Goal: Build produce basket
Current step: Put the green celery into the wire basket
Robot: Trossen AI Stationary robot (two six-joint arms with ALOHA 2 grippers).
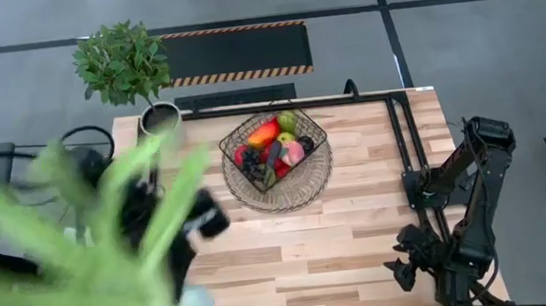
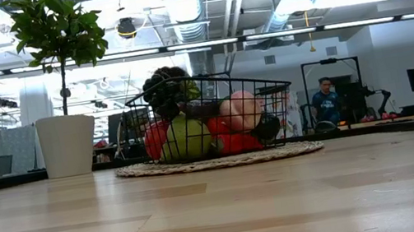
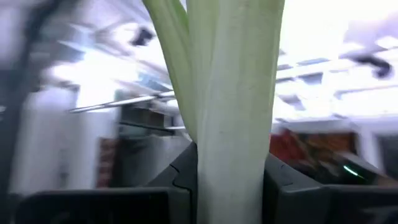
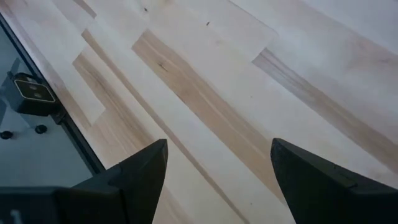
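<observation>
From above, the left gripper (image 1: 195, 226) is raised close to the camera over the left half of the table (image 1: 361, 235), clamped on a leek (image 1: 81, 242) whose green leaves fan out large and blurred toward the left edge. The wire basket (image 1: 273, 150) sits on a round wicker tray (image 1: 307, 188) at the middle of the table's far side, already holding produce: a peach (image 1: 294, 153), a green apple (image 1: 287, 122), a red-orange piece and dark grapes (image 1: 253, 162). A potted plant (image 1: 124, 65) stands at the far-left corner. The right gripper (image 1: 410, 260) rests low at the near-right side of the table, apart from everything. At table height, the basket (image 2: 211, 115) shows on the tray (image 2: 218, 161) with the green apple (image 2: 187, 138), peach (image 2: 241, 110) and grapes (image 2: 165, 89) inside; the white pot (image 2: 68, 144) stands to its left, and a person (image 2: 324, 104) sits far back in the room. In the left wrist view, the leek's pale stalk (image 3: 233, 124) stands upright between the two dark fingers (image 3: 180, 177), which press narrowly against both its sides. In the right wrist view, the right fingers (image 4: 146, 171) stand wide apart over bare wood, holding nothing.
</observation>
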